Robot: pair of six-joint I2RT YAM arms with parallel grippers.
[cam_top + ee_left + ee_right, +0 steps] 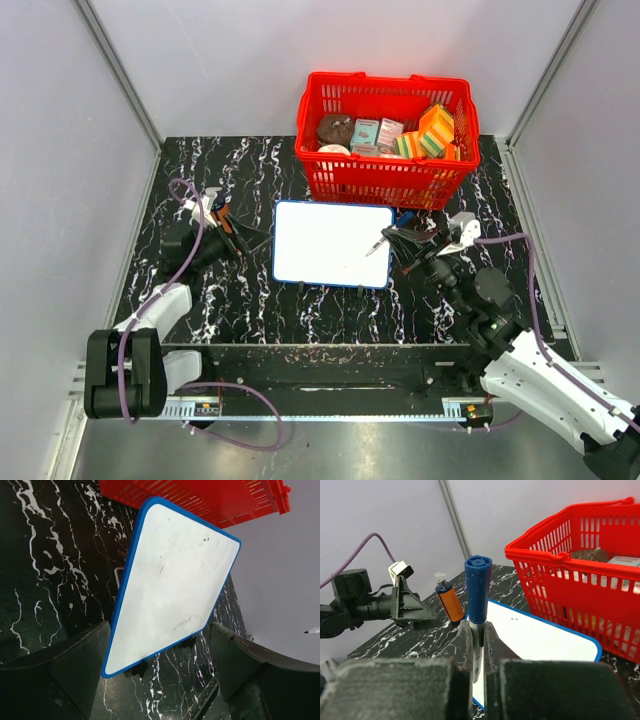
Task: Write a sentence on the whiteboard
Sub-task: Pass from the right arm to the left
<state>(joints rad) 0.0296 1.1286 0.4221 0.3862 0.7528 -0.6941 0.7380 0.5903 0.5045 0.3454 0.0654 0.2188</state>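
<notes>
The whiteboard (pixel 325 240) with its blue frame stands at a slant mid-table, in front of the red basket. Its surface is blank apart from faint smudges, and no sentence shows on it. It also shows in the left wrist view (pixel 170 575) and the right wrist view (pixel 540 637). My right gripper (pixel 408 243) (pixel 476 630) is shut on a blue marker (pixel 478 587), with the blue end up. The marker's tip (pixel 376 249) points left over the board's right edge; it does not touch. My left gripper (pixel 232 238) (pixel 160 680) is open and empty, just off the board's left edge.
The red basket (pixel 385 180) with boxes and packets stands behind the board. An orange tube (pixel 450 602) with a white cap stands by the left gripper (pixel 412 611). Grey walls close in the table on three sides.
</notes>
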